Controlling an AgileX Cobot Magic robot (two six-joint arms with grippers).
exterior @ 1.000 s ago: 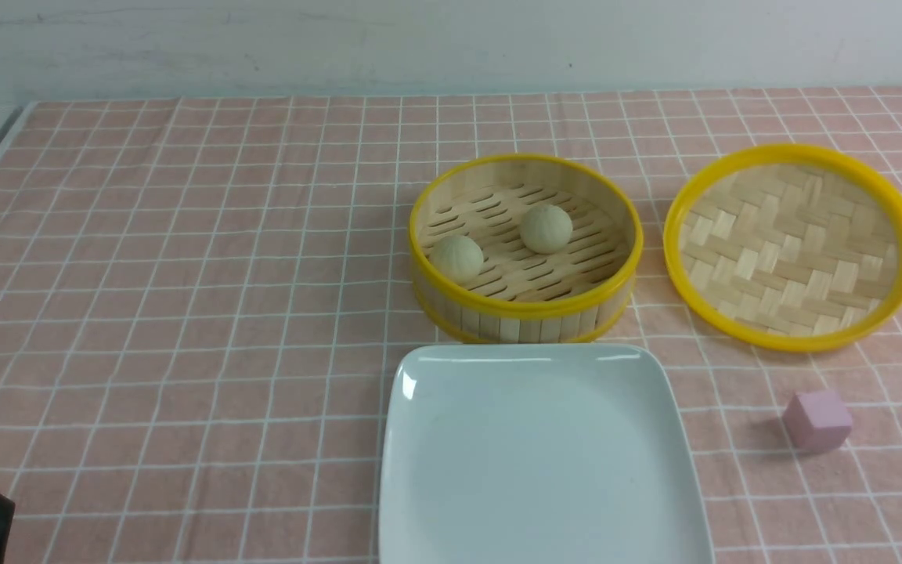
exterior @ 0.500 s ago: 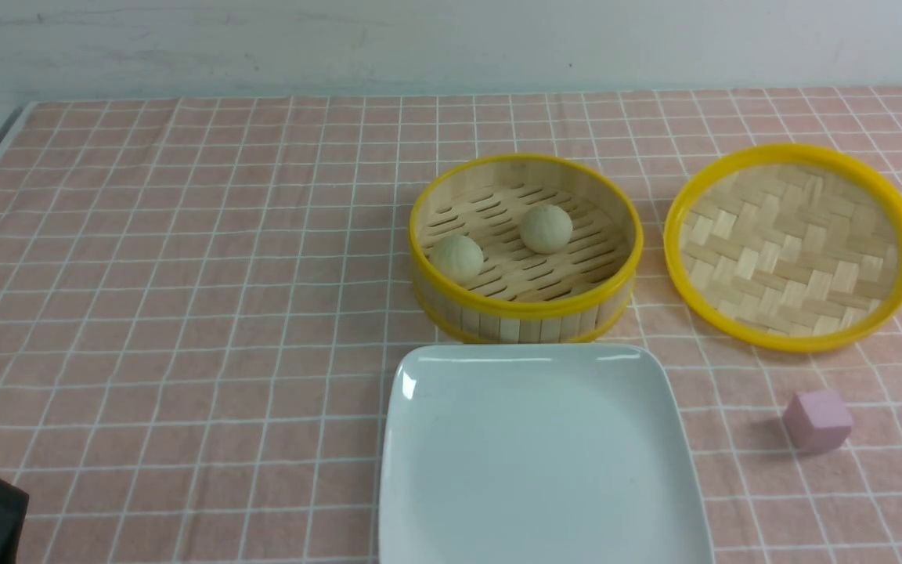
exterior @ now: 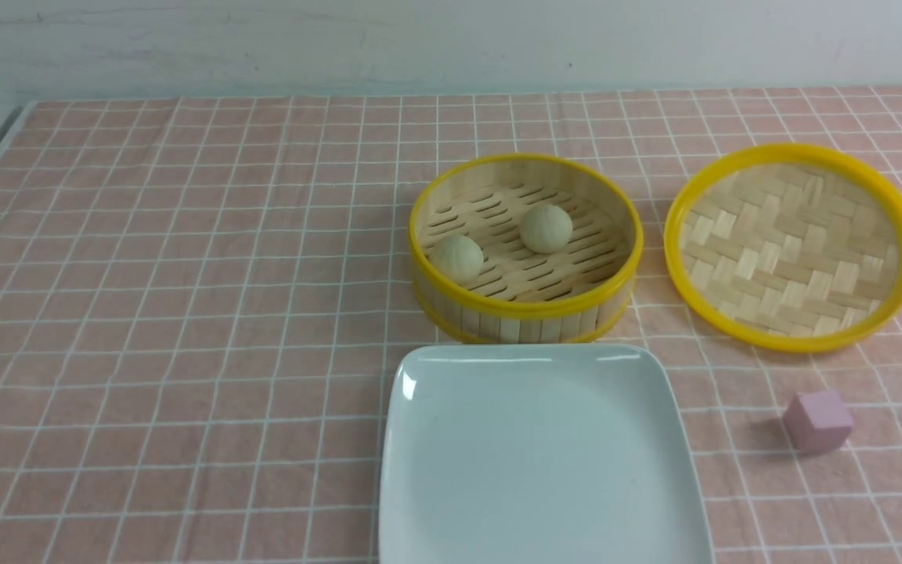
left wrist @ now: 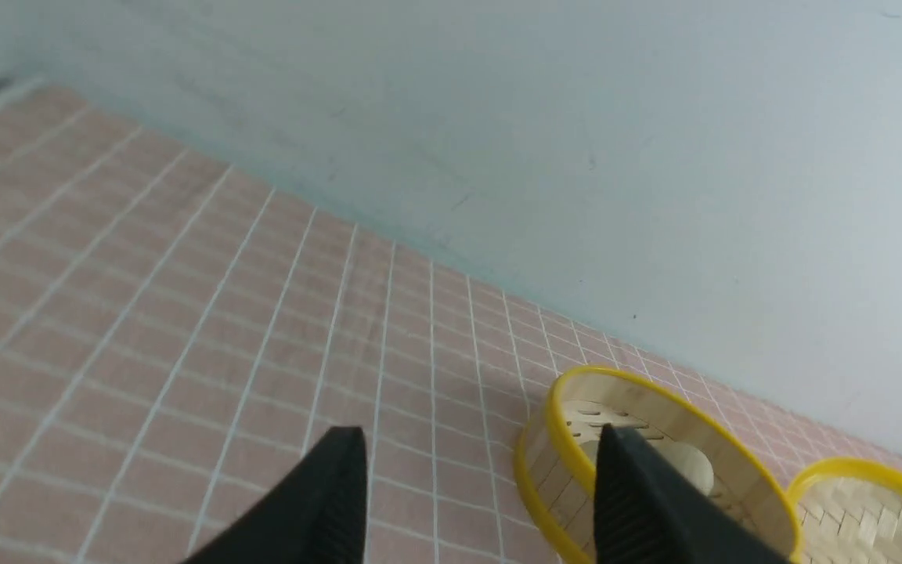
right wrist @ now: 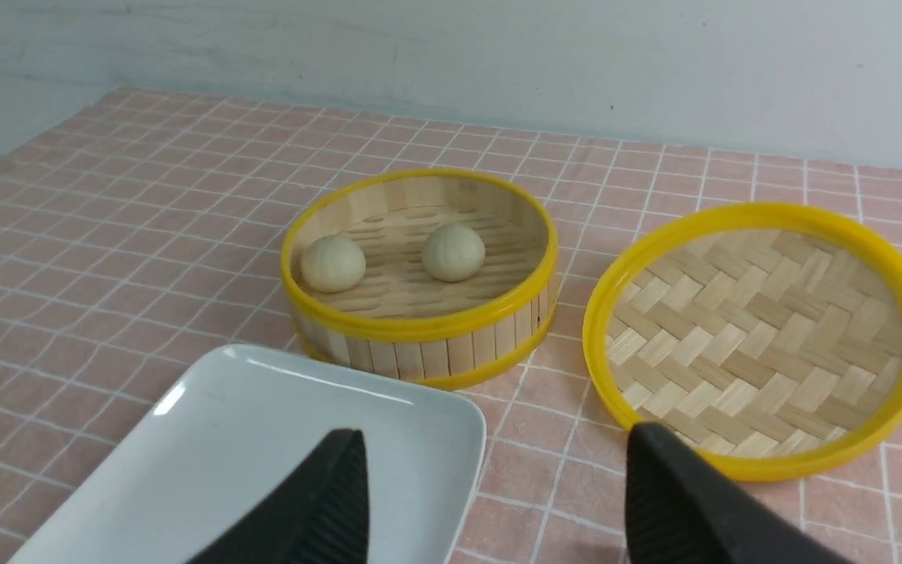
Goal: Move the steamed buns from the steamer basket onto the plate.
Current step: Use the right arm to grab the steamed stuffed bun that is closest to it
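The steamed buns [exterior: 546, 228] sit in the steamer basket [exterior: 525, 319], the plate [exterior: 537, 470] just nearside for a short carry; my left end effector [left wrist: 481, 435] and right end effector [right wrist: 494, 432] gape wide, empty, bun-ready.

Two buns [exterior: 456, 259] [exterior: 546, 228], one basket [exterior: 525, 308], one plate [exterior: 537, 454], one lid [exterior: 791, 247], one cube [exterior: 817, 421]

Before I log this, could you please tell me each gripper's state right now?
Left gripper: open, holding nothing.
Right gripper: open, holding nothing.
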